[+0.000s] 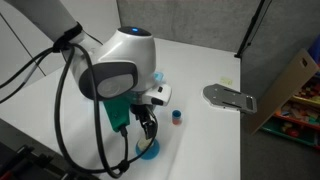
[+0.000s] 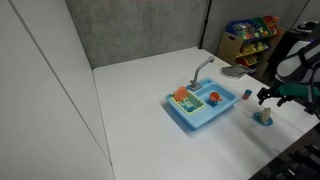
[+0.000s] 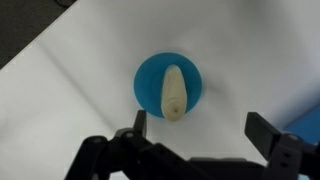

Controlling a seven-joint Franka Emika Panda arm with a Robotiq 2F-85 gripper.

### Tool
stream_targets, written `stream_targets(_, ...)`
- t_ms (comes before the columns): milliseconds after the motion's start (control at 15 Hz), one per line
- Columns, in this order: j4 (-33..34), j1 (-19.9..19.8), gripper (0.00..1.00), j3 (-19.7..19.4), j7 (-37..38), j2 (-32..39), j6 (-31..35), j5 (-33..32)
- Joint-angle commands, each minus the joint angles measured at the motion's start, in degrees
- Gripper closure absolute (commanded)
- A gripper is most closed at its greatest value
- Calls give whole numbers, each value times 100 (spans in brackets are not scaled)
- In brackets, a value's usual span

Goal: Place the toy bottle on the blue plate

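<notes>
— Where does the toy bottle (image 3: 173, 93) lie?
— In the wrist view it lies on the plate (image 3: 148, 78), mid-frame. The end effector (image 3: 195, 130) is below them, at the bottom edge.
— And the rest?
— In an exterior view the toy sink (image 2: 195, 120) sits mid-frame on the desk (image 2: 140, 90), with a cup (image 2: 181, 95) in it. The short cylinder (image 2: 245, 95) stands right of the sink, and the plate lies lower right of that, apart.

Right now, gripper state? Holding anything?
Gripper: open, empty; the toy bottle lies on the blue plate, clear of the fingers.
</notes>
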Motion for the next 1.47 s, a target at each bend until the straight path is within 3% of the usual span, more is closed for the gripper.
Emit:
stream_targets(0,-33,356,0,-258,174,-442,-568,-372)
stream_targets(800,372,1290,0,-85,1299,-1280,-1779,-1395)
stream_targets(1133,271,1275,0,295,927,-1993,-2353,-1227)
stream_targets(1400,284,1201,0,514,486,-2628,-3238,-1166)
